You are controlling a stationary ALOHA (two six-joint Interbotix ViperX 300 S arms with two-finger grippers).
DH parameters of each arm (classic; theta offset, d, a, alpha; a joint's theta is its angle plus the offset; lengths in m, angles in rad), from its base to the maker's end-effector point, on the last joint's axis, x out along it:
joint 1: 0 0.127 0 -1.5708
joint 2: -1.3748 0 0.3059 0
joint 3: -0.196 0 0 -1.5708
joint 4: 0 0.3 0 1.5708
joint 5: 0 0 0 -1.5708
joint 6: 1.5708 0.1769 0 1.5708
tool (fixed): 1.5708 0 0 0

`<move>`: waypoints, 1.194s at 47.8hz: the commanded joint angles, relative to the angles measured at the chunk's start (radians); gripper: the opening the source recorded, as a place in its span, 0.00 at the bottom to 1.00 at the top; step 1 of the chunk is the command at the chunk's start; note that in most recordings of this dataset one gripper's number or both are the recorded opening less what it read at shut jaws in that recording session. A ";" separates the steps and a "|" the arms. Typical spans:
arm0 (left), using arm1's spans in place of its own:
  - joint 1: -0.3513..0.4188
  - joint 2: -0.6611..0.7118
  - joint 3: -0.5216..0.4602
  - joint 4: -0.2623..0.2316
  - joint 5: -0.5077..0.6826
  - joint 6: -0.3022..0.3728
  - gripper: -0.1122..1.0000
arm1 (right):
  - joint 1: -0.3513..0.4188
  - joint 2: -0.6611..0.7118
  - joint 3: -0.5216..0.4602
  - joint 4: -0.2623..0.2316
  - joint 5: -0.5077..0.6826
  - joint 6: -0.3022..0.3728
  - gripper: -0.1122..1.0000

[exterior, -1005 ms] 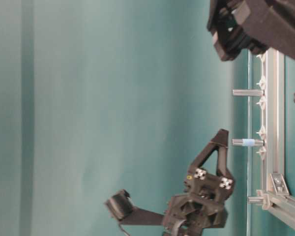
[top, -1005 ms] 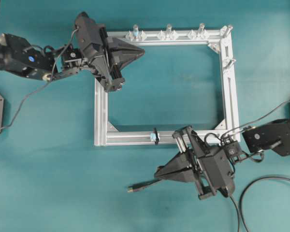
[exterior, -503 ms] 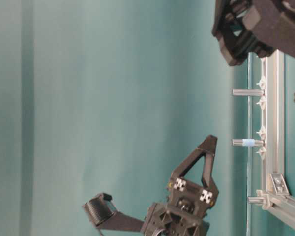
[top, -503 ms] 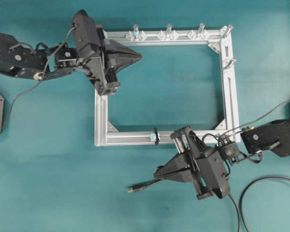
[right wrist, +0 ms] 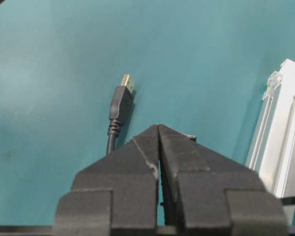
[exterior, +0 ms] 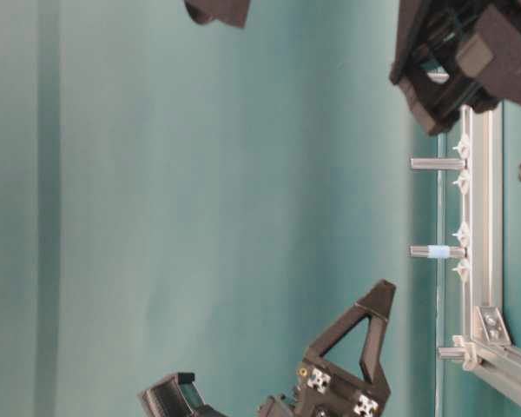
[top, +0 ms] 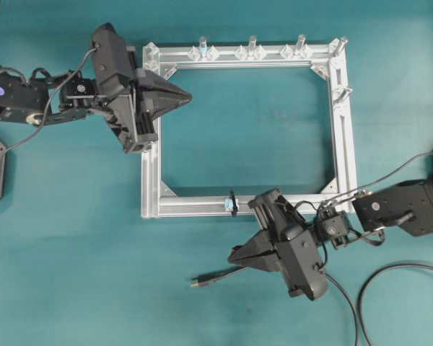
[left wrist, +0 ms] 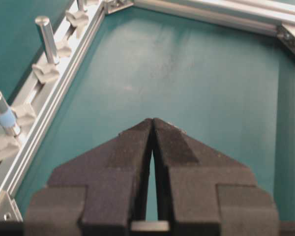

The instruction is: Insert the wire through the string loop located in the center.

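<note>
Teal matting covers the bench on which a square aluminium frame is laid flat, with silver upright pegs ranged along its far rail. At the middle of the near rail the string loop is seen as a small black ring beside a pale-blue tag. The wire lies on the matting just outside that rail, its plug pointing away from the right gripper, which hangs above the cable with its jaws pressed together and nothing between them. The plug's metal tip is seen beyond the fingertips in the right wrist view, clear of them. The left gripper is held over the frame's far left corner, its jaws likewise closed and empty, well apart from loop and wire alike.

The step in hand is judged to be the approach for the pick-up; no part of the threading has been done. For the next move, the right jaws would have to be parted and lowered over the cable just behind the plug, so that the tip can afterwards be aimed at the small ring. Little room for error is offered by so slight an opening.
</note>
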 commanded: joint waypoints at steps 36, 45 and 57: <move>-0.040 -0.160 0.106 0.003 0.089 -0.003 0.10 | 0.043 0.023 -0.043 -0.002 -0.023 0.003 0.46; -0.040 -0.196 0.135 0.002 0.089 -0.003 0.10 | 0.049 0.061 -0.055 -0.002 -0.031 0.003 0.46; -0.040 -0.207 0.147 0.003 0.089 -0.003 0.10 | 0.049 0.110 -0.061 0.003 -0.031 0.003 0.46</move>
